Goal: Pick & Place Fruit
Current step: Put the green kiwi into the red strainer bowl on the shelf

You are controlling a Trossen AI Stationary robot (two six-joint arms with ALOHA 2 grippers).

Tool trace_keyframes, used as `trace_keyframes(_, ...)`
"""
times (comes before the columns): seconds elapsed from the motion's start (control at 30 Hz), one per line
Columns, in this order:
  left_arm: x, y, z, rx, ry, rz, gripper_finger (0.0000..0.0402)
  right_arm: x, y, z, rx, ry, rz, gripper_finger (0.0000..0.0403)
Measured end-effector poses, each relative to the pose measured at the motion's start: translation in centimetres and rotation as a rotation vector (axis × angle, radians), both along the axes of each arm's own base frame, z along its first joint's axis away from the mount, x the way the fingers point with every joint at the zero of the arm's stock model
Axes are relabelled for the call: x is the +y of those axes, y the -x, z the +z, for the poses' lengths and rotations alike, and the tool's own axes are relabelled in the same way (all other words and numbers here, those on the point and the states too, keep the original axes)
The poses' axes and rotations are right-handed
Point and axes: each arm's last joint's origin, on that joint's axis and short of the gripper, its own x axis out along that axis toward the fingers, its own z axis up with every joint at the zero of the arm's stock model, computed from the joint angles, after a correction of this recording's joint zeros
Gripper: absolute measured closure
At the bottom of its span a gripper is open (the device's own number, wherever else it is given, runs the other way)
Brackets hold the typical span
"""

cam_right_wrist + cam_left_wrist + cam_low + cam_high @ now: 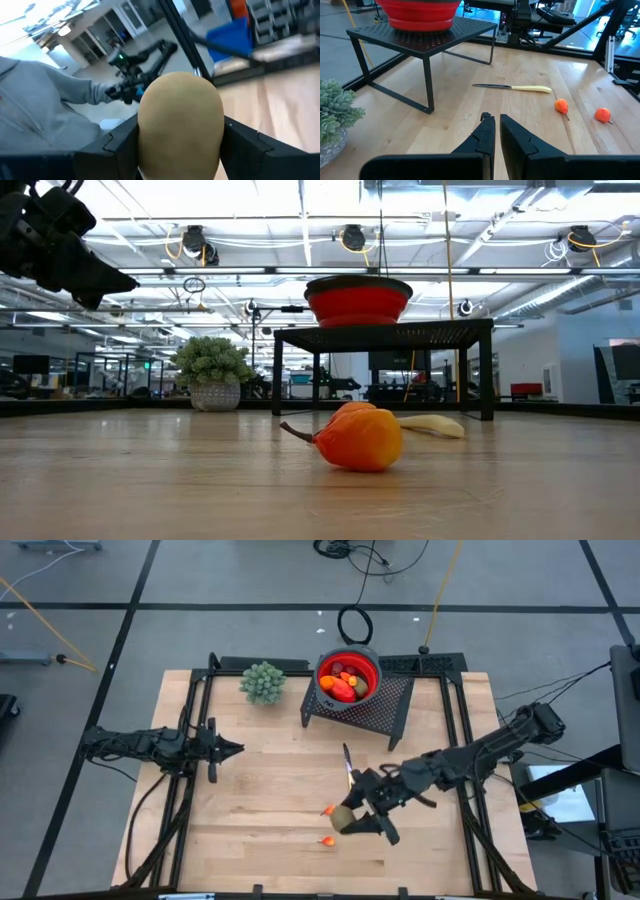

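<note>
The brownish-green oval fruit [180,122] sat clamped between the two fingers of the right claw [358,820], at about five o'clock from the tabletop's [260,840] centre, well clear of the wood; it looked smooth, rounded and probably light and hard like a toy piece, so it would likely slip if gripped off-centre; the hold across its widest middle seemed the safest place. Two small orange pieces lay below it on the wood, one [327,810] at the claw's nine o'clock, the other [326,841] a little farther at its seven o'clock; the low view showed one with a short stem, a poor place to grip; the body would serve better. The yellow-handled knife [348,766] lay at the claw's twelve o'clock. The red bowl [348,676], already holding fruit, stood on a black mesh stand [385,700] at twelve o'clock of the tabletop, the green plant [263,682] beside it. The left claw [232,749] waited at nine o'clock, fingers together and empty.
</note>
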Motion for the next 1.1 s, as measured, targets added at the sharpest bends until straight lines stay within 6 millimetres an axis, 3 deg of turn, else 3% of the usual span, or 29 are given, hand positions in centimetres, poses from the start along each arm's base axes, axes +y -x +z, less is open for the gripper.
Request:
trace_keyframes(0.6, 0.0, 0.0, 0.0, -0.002, 0.005, 0.001, 0.0376, -3.2, 0.3, 3.2, -0.552, 0.487, 0.065, 0.0190)
trace_keyframes(0.8, 0.0, 0.0, 0.0, -0.004, 0.022, 0.005, 0.0376, -3.9, 0.8, 3.9, -0.625, 0.587, 0.038, 0.0190)
trace_keyframes(1.1, 0.0, 0.0, 0.0, -0.005, 0.029, 0.007, 0.0376, -4.2, 0.8, 3.9, -0.619, 0.585, 0.019, 0.0190)
